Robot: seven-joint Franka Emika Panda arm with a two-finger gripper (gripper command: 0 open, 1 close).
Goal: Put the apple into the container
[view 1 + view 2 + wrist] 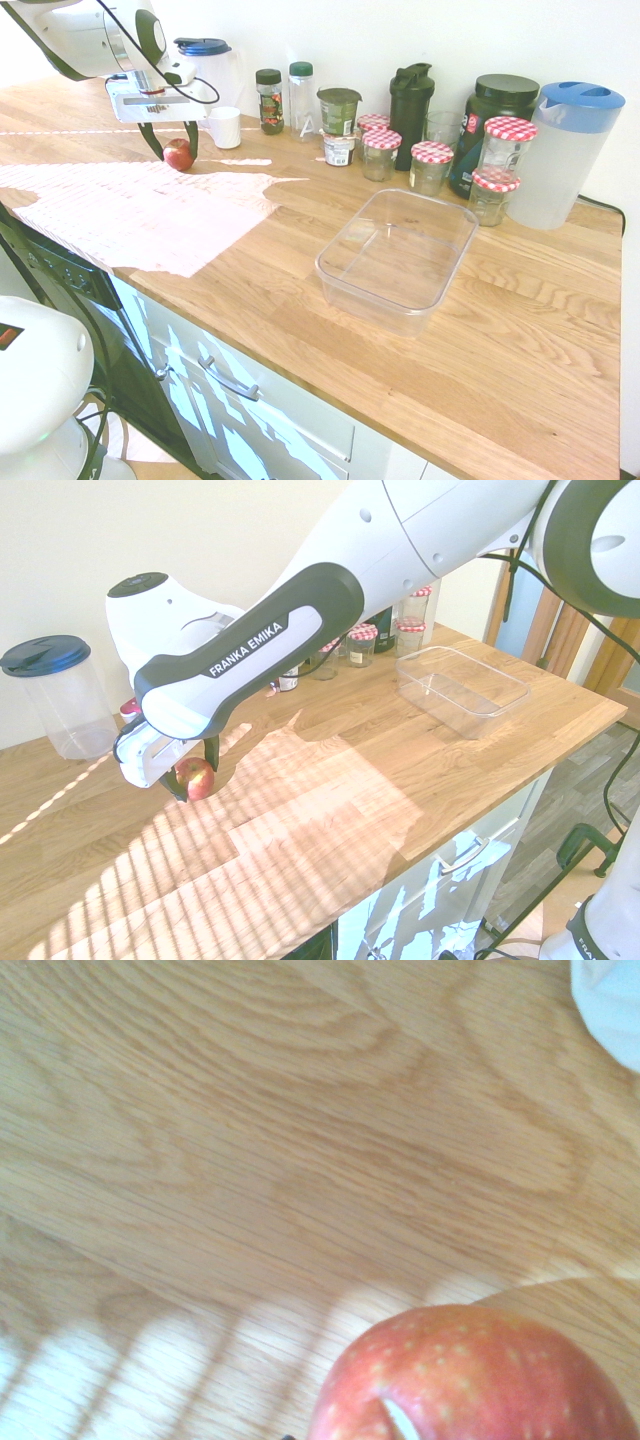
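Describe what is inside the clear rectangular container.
The container holds nothing visible; its clear walls show only wood grain beneath. Nothing opaque covers its inside.

The stretch of worktop (270, 250) between sunlit patch and tub (330, 270) lies open; jars (381, 156) and shaker (409, 115) seem to crowd its wall side.

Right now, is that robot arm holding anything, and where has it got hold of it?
Yes, the apple: the fingers close on it from opposite sides, around its middle.
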